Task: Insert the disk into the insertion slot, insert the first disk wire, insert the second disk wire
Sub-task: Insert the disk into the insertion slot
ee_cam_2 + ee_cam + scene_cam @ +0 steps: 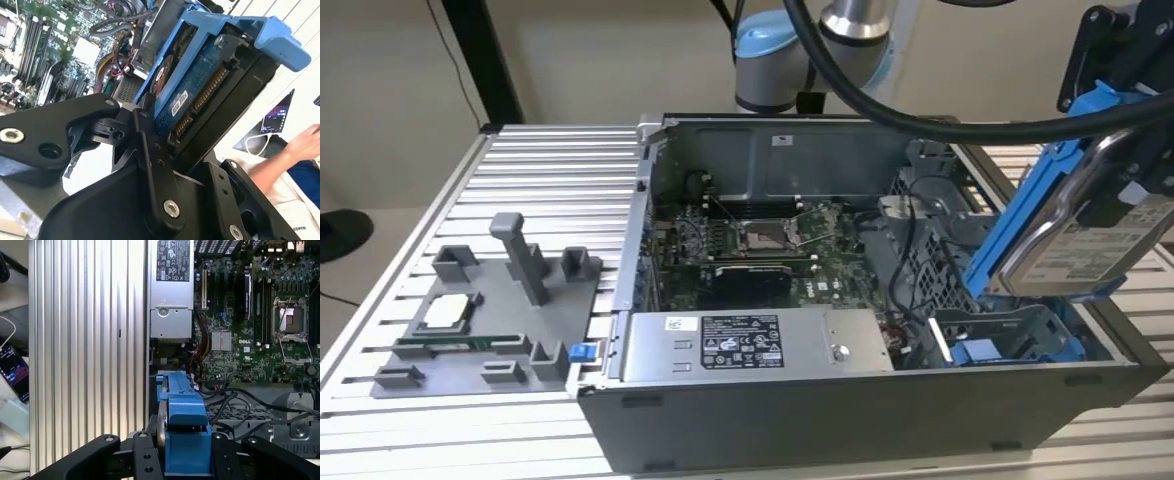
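While the gripper (1137,165) is clamped on the disk (1087,235), no step of the task shows as finished. Fingers (150,150) closed against either side of the drive, with its blue frame (182,405) projecting ahead of them; the hold looks firm in both wrist views. Disk hangs tilted over the open side of the case (854,420), touching none of it.

Insertion slot (1003,328) lies below the gripper, apart from the disk. Connector edge (202,97) of the drive is bare, no wire in it. My reading: insertion and both wire steps are all left to do.

Edges and room:
- Slot looks about as wide as the framed disk, so I judge little side play.
- Perforated cage (927,250) and loose black cables (235,400) sit just beside the slot, on the gripper's motherboard (761,240) side.
- Power-supply box (747,345) is further off that way, well apart.
- Open air around the gripper itself.
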Controlling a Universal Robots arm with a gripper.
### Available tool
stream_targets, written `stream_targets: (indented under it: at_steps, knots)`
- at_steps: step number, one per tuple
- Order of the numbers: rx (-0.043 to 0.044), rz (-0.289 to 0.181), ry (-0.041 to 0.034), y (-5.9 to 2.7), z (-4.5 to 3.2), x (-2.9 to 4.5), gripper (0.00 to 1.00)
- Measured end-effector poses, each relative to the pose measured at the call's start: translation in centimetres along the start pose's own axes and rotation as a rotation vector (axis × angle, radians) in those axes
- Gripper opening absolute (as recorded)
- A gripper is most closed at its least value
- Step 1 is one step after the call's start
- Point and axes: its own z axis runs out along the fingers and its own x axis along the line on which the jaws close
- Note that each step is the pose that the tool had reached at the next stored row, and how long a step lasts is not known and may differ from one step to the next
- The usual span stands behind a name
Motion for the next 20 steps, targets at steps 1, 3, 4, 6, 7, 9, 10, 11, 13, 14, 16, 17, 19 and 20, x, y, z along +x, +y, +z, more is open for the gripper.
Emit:
stream_targets:
  at_steps: [1, 3, 4, 6, 7, 9, 10, 11, 13, 14, 16, 17, 19, 20]
  knots:
    - [0.0000, 0.000, 0.0001, -0.03, 0.15, 0.00, 0.00]
    - [-0.0001, 0.001, -0.0002, -0.11, 0.52, 0.00, 0.00]
    - [0.0000, 0.001, -0.0003, -0.18, 0.71, 0.00, 0.00]
    - [0.0000, 0.002, -0.0003, -0.28, 1.06, -0.01, 0.00]
    - [0.0000, 0.002, -0.0002, -0.32, 1.24, -0.02, 0.00]
    - [0.0000, 0.002, -0.0002, -0.41, 1.59, -0.04, 0.00]
    - [0.0000, 0.002, -0.0003, -0.45, 1.78, -0.04, 0.00]
    - [0.0000, 0.002, -0.0005, -0.51, 1.96, -0.04, 0.00]
    - [0.0000, 0.002, -0.0003, -0.60, 2.31, -0.06, 0.00]
    - [0.0000, 0.002, -0.0002, -0.64, 2.50, -0.07, 0.00]
    - [0.0000, 0.002, -0.0002, -0.73, 2.85, -0.09, 0.00]
    - [0.0000, 0.002, -0.0002, -0.76, 3.01, -0.10, 0.00]
    - [0.0000, 0.002, -0.0004, -0.80, 3.36, -0.16, 0.00]
    - [0.0000, 0.002, -0.0006, -0.81, 3.54, -0.26, 0.00]
